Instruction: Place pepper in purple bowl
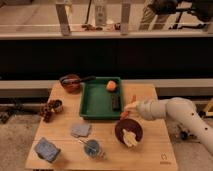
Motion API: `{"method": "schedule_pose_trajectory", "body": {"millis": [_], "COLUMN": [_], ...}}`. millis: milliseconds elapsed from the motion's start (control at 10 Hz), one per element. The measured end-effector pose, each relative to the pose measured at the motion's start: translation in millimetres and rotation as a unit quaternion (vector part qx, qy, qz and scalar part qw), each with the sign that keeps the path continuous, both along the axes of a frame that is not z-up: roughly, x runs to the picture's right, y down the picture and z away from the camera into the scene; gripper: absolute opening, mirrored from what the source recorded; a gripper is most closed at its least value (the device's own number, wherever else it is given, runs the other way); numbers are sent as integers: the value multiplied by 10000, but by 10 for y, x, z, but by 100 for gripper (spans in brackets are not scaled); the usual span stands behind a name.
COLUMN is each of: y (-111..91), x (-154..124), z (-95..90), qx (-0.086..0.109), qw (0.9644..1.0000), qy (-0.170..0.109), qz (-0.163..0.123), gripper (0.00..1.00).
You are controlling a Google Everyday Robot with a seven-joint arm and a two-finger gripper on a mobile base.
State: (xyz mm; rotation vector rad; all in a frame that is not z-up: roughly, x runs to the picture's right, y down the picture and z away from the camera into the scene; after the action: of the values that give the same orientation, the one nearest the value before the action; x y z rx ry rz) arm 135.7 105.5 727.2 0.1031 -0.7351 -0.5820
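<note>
Pepper (133, 98): slim, orange-red, tilted | gripper (130, 106) jaws grasping it | just beside purple bowl (119, 130)

Gripper (129, 106) hangs at the green tray's (95, 100) right rim, just on the far side of the purple bowl (122, 126), with the pepper (133, 98) at its tip. Arm (170, 109) reaches in over the counter's (152, 145) right edge. Pale yellow item (131, 138) takes up part of the bowl. Free room: near-right corner, far-right corner beyond the arm, near-edge strip between cup (92, 148) and bowl. Left half crowded: grey pad (80, 130), blue block (46, 149), brown cluster (49, 108).
</note>
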Motion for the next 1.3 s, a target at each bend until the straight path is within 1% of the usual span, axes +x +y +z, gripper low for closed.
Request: {"method": "schedule_pose_trajectory", "body": {"millis": [200,300,400,600,700,800,900,1100,1300], "y": [91,171,262,385,446,486,524,557,588], "x": [67,112,131,118,129,136,148,141,160], "z": [29,39,67,84,79,67,36,-19,-70], "qx": [-88,-163,-233,-280,-283,-271,-230,-153,-125], "qw": [9999,9998,9995,9979,9969,9961,9951,9930,9911], "qy": [-82,-110,-118,-214,-260,-316,-397,-540,-648], "qz": [19,-48,-203,-548,-691,-775,-873,-1041,-1154], "gripper": [1,1,1,1,1,1,1,1,2]}}
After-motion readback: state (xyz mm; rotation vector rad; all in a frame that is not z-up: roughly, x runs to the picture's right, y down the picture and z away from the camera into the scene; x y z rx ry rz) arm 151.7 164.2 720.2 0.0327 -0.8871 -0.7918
